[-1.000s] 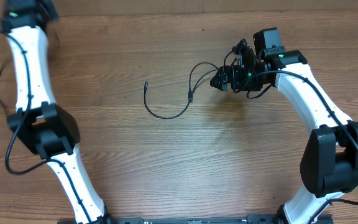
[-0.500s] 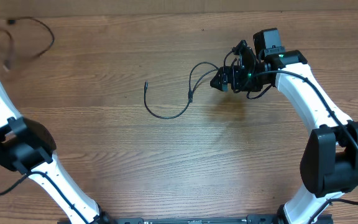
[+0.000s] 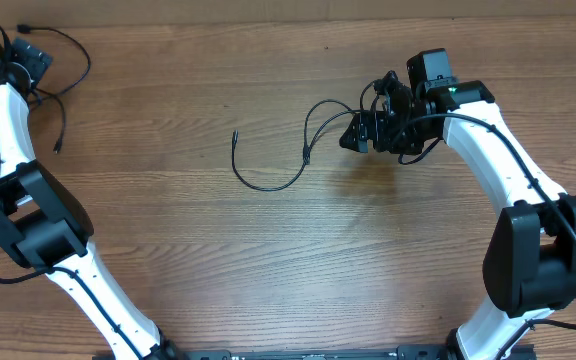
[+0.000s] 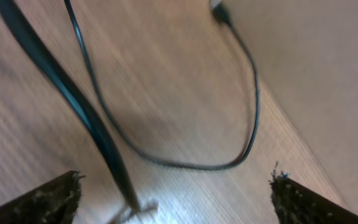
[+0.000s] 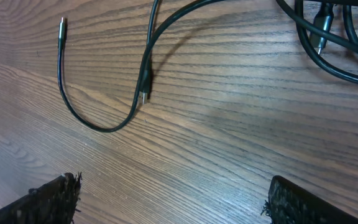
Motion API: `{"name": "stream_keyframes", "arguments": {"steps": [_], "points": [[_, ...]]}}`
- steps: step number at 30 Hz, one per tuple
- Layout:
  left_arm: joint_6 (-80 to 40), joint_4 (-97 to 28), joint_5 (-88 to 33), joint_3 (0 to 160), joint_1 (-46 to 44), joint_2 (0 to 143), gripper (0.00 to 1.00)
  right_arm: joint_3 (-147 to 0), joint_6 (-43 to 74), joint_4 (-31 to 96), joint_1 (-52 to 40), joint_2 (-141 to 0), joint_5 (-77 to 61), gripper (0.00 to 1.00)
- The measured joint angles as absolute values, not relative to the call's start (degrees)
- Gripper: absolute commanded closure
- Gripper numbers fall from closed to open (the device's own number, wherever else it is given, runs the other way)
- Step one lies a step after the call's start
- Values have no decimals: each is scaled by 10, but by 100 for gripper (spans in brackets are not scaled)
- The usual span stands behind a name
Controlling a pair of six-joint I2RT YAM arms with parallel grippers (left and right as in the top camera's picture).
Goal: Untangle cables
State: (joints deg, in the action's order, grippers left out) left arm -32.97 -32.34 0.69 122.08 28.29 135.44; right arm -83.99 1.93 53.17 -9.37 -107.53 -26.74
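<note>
One black cable (image 3: pixel 268 183) lies mid-table in a U, its silver plug (image 3: pixel 235 134) at the left and its other strand (image 3: pixel 318 110) running up toward my right gripper (image 3: pixel 351 135). The right wrist view shows that cable (image 5: pixel 98 124) ahead of the open right gripper (image 5: pixel 174 182), with more black strands (image 5: pixel 328 46) at the upper right. Another cable (image 3: pixel 73 50) lies at the far left corner beside my left gripper (image 3: pixel 30 62). In the left wrist view the left gripper (image 4: pixel 176 180) is open over the wood, with a thin cable loop (image 4: pixel 185 165) and a thicker strand (image 4: pixel 86 112) ahead.
The wooden table (image 3: pixel 298 270) carries nothing else. The left arm (image 3: pixel 28 210) rises along the left side and the right arm (image 3: pixel 528 200) along the right. In the left wrist view the table edge (image 4: pixel 303 137) runs close on the right.
The left arm swung out to the far left corner and its gripper opened, leaving a cable lying there. The right arm and the middle cable stayed almost still.
</note>
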Motion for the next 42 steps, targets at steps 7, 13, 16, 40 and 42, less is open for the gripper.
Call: {"name": "stream_keyframes", "arguments": {"steps": [7,13,16,40,42], "points": [[-311,-488,3,1321,276,1354,1,-840,22,514,-94,-1075,-267,0],[-282,-645,-47,1516,259,1353,1,-840,24,504,-94,-1075,-267,0],[-273,-706,-103,1571,253,1346,0,-840,41,492,-94,-1075,-265,0],[17,-599,-117,1455,-286,1337,0,-844,279,637,161,-935,-55,0],[63,-561,-102,1411,-310,1337,0,-844,281,649,182,-936,-51,0]]}}
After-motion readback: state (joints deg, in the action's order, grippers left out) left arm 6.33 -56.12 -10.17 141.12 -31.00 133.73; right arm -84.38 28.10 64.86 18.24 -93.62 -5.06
